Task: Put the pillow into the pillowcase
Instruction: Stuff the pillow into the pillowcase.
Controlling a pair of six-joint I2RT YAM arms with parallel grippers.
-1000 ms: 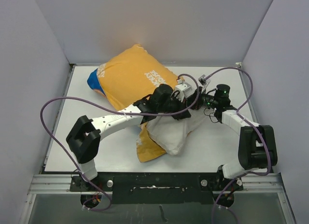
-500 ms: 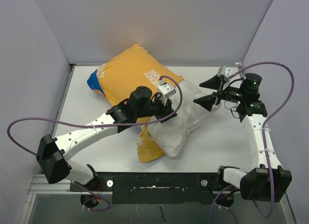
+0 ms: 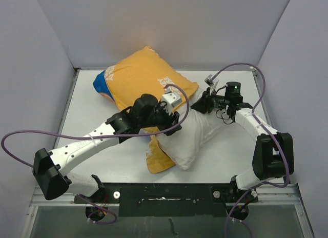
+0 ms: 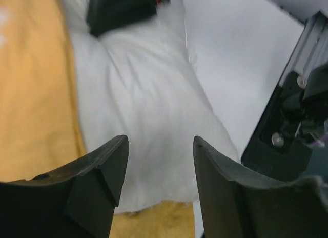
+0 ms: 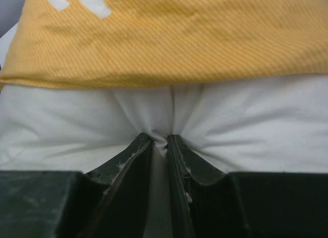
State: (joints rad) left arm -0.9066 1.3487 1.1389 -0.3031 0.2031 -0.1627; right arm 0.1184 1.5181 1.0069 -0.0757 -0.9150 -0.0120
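The pillowcase [image 3: 146,79] lies at the back of the table, mustard-yellow side up, with a blue edge at its left. The white pillow [image 3: 192,138] sticks out of its near right end, partly inside. My left gripper [image 3: 174,126] hovers over the pillow where it meets the case. In the left wrist view this gripper [image 4: 159,140] is open, with pillow [image 4: 154,104] and yellow pillowcase [image 4: 36,94] below and nothing between the jaws. My right gripper [image 3: 201,104] is at the pillow's far right edge. In the right wrist view it [image 5: 160,138] is shut on a pinched fold of pillow [image 5: 246,125], just under the pillowcase hem [image 5: 169,48].
White table [image 3: 87,140] is boxed in by grey walls on three sides. A black rail [image 3: 169,192] with both arm bases runs along the near edge. Purple cables [image 3: 31,138] loop out from each arm above the table.
My right gripper swung out to the right, opened wide, then came back and closed on the pillow's edge. My left gripper let go and opened, and its arm shifted left.
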